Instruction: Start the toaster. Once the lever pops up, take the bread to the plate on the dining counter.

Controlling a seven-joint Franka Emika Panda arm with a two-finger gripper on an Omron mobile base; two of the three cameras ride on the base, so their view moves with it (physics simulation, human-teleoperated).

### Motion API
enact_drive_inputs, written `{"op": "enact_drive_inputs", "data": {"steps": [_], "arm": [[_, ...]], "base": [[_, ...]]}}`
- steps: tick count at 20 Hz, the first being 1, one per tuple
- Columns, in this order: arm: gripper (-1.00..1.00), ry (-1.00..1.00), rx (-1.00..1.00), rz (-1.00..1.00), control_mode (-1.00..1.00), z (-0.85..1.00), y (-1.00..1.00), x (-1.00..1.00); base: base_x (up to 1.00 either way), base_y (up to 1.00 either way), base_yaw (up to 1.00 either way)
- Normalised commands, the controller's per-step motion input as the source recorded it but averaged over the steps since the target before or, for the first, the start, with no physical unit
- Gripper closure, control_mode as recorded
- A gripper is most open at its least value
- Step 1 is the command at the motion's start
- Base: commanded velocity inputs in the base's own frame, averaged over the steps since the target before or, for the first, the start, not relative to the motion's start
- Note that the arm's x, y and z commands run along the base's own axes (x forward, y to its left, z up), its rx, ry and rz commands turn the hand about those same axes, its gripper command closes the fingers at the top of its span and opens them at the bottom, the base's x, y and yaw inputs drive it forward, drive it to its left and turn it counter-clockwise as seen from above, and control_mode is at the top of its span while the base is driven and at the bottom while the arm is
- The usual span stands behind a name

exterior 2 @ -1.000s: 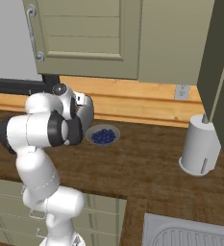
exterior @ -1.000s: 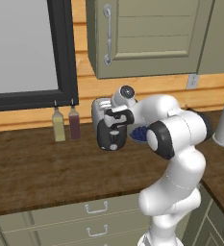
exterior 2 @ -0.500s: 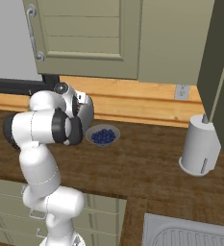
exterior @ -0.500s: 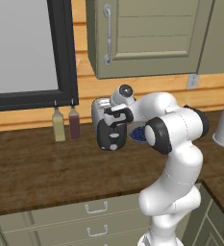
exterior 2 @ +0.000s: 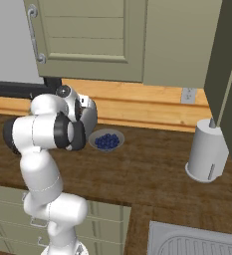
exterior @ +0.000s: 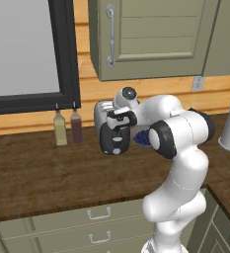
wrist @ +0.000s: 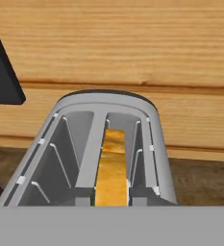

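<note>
The silver toaster (exterior: 102,112) stands against the back wall of the wooden worktop, its black end panel (exterior: 114,141) facing the room. The lever is too small to make out on that panel. My gripper (exterior: 112,116) hangs right over the toaster's top. In the hand view I look down into the toaster (wrist: 152,144), and the bread (wrist: 112,168) stands on edge in its right slot, golden crust up. My gripper (wrist: 111,198) has its jaws drawn in on either side of the crust. From the right, the toaster (exterior 2: 91,117) is half hidden behind my arm. The plate and dining counter are out of view.
A grey bowl of blueberries (exterior 2: 106,141) sits just right of the toaster. Two small bottles (exterior: 68,128) stand to its left under the black-framed window. A white cylinder (exterior 2: 207,152) stands at the far right, near a sink (exterior 2: 197,244). Wall cabinets hang above.
The arm has barely shifted over the toaster. The jaws have drawn in on the slice.
</note>
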Motion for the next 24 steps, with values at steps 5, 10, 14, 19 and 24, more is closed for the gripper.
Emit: {"op": "enact_drive_inputs", "data": {"steps": [5, 10, 14, 19, 24], "arm": [[1.00, 0.00, 0.00, 0.00, -1.00, 0.00, 0.00, 0.00], [1.00, -0.01, 0.00, 0.00, -1.00, 0.08, 0.00, -0.11], [1.00, -0.03, 0.01, 0.00, -1.00, 0.21, 0.00, -0.32], [1.00, -0.06, 0.03, 0.00, -1.00, 0.34, 0.00, -0.31], [1.00, -0.03, 0.02, 0.00, -1.00, 0.33, 0.00, -0.20]], "base": [[0.00, 0.00, 0.00], [0.00, 0.00, 0.00], [0.00, 0.00, 0.00], [0.00, 0.00, 0.00], [0.00, 0.00, 0.00]]}}
